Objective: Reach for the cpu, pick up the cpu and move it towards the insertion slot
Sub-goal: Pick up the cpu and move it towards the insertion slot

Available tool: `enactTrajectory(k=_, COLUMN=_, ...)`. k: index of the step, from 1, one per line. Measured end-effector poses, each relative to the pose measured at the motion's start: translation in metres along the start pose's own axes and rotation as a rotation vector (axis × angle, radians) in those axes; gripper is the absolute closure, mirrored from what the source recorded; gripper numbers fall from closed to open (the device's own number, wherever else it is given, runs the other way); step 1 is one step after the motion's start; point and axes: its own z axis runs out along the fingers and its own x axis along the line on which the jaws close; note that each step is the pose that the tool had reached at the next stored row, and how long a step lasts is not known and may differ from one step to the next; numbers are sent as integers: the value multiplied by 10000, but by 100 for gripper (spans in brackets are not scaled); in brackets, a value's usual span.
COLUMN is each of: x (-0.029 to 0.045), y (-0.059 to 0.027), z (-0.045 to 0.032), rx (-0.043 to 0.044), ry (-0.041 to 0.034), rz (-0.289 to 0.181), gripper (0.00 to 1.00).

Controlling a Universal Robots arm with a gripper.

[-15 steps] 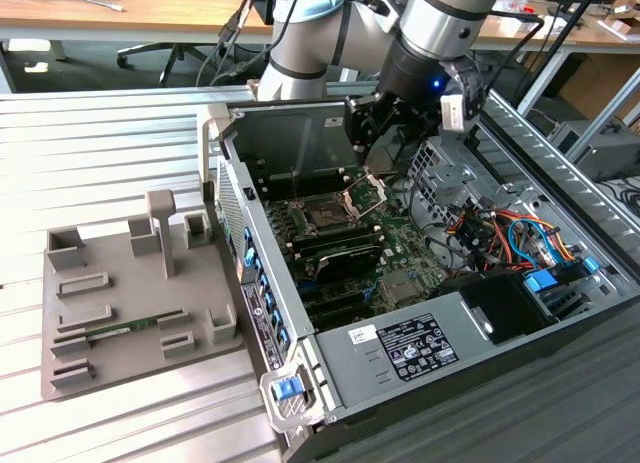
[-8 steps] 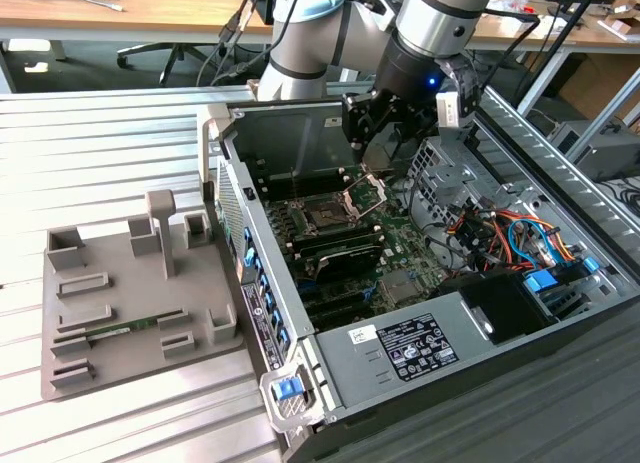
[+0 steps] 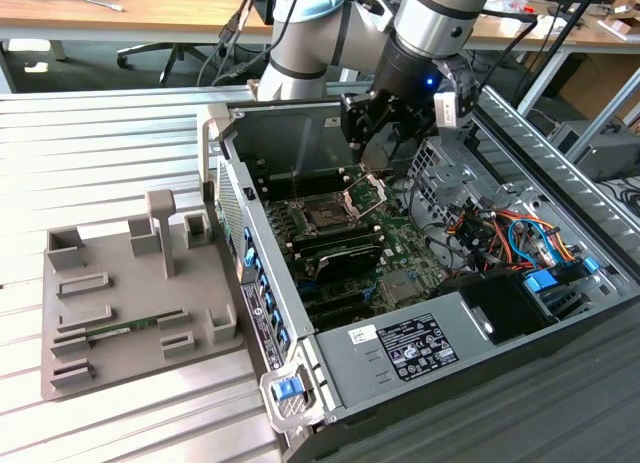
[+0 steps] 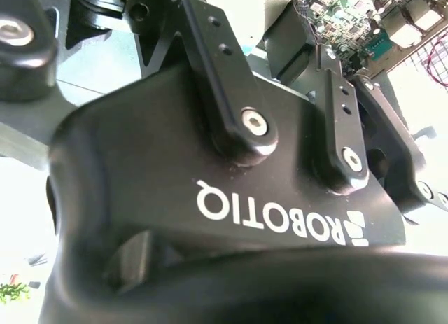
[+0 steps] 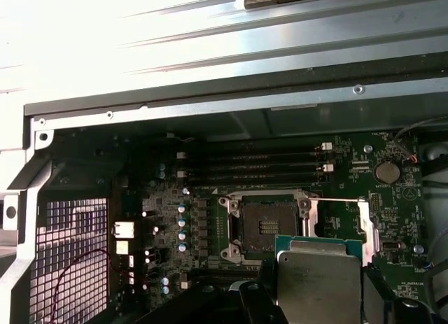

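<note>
Gripper: the gripper [image 3: 375, 148] hangs inside the open computer case [image 3: 520, 328], above the motherboard's far edge.
Claw: clamped on the cpu [image 5: 318, 280] — the first wrist view shows dark fingers [image 5: 371, 292] either side of it.
Slot: the insertion slot [image 5: 266, 226] sits just beside the cpu, bracket open.
Tray: the grey tray [image 3: 110, 373] lies outside the case.

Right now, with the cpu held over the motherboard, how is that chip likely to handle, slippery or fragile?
Probably stiff and light: the cpu looks like a thin flat square. Its smooth metal top may be slippery. Likely fragile, since it hangs near the insertion slot and its metal frame.
</note>
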Motion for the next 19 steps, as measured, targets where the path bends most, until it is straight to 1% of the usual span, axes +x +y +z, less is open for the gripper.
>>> enactTrajectory(k=19, x=0, y=6, z=50, rx=1, ry=0, rz=0, gripper=45)
